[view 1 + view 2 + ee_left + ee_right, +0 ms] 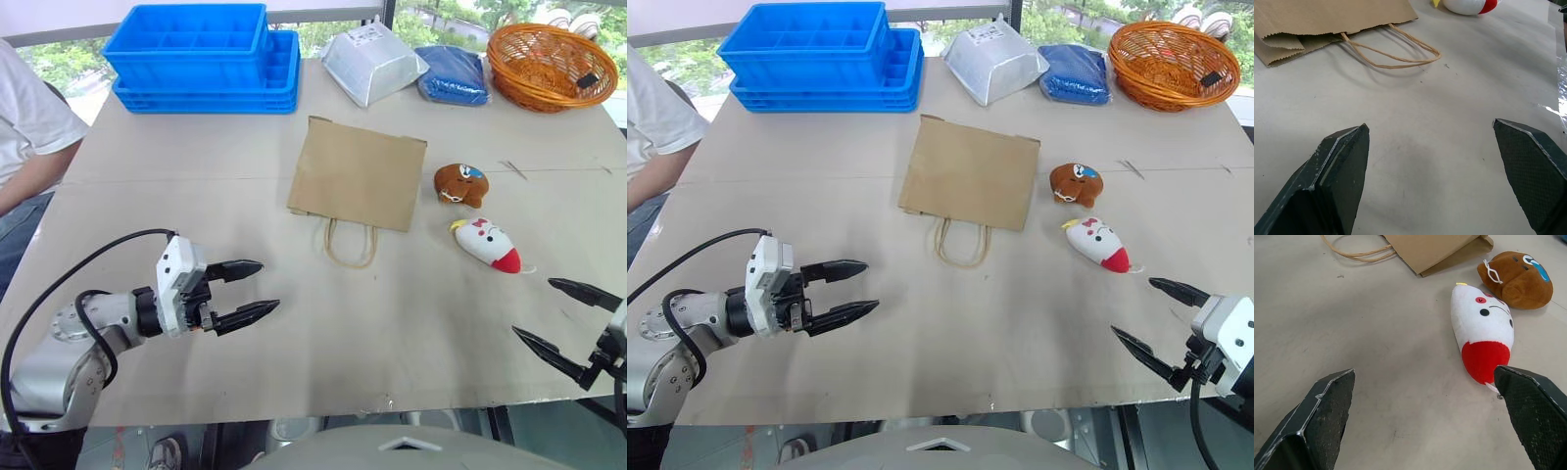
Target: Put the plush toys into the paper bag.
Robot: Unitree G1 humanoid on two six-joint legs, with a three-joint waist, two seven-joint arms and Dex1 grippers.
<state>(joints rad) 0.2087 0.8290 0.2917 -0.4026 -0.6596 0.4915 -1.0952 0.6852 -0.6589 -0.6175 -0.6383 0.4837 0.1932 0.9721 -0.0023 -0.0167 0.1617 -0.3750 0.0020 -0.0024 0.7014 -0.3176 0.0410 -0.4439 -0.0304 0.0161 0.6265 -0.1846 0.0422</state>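
1. Grey tabletop (294, 362) carries the paper bag (358, 173) lying flat at centre, handles toward me; the brown toy (461, 184) and white toy (487, 245) lie just right of it.
2. My left gripper (250, 292) and right gripper (566, 319) hover with fingers apart, holding nothing.
3. I'd judge the bag's mouth needs opening first, left side pinning it, before the right takes the white toy across its middle.
4. Right wrist view shows the white toy's face; head views add the far blue crates (201, 57).

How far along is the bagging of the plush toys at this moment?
Nothing is done: the paper bag lies flat, and the brown toy and white toy lie beside it on the table. The left gripper and right gripper are open and empty. Both toys remain.
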